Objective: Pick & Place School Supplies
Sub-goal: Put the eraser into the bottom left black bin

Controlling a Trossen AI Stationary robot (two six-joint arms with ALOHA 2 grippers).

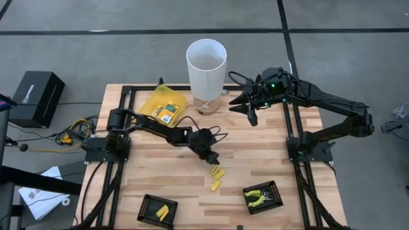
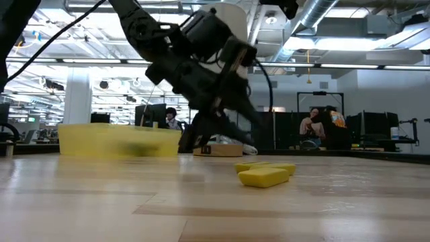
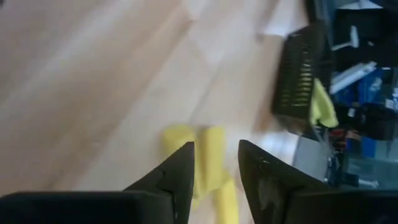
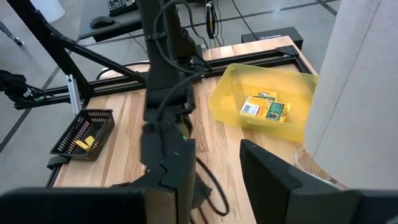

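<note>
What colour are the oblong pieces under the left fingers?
Yellow oblong pieces; clearest in the low view.

Three short yellow oblong pieces (image 1: 216,178) lie loose on the bare wood near the middle of the table, toward its near edge — two side by side and one just nearer the edge, close enough that they may touch, though I cannot tell. All three lie flat on their sides. Two more yellow pieces rest inside the near-left black tray (image 1: 146,205). The little plier-like tools (image 1: 258,197) with yellow-green handles lie flat in the near-right black tray (image 1: 275,189). Far left, the flat packets (image 1: 167,112) with green-white labels sit inside the translucent yellow box (image 1: 153,102) — labels facing up.
</note>
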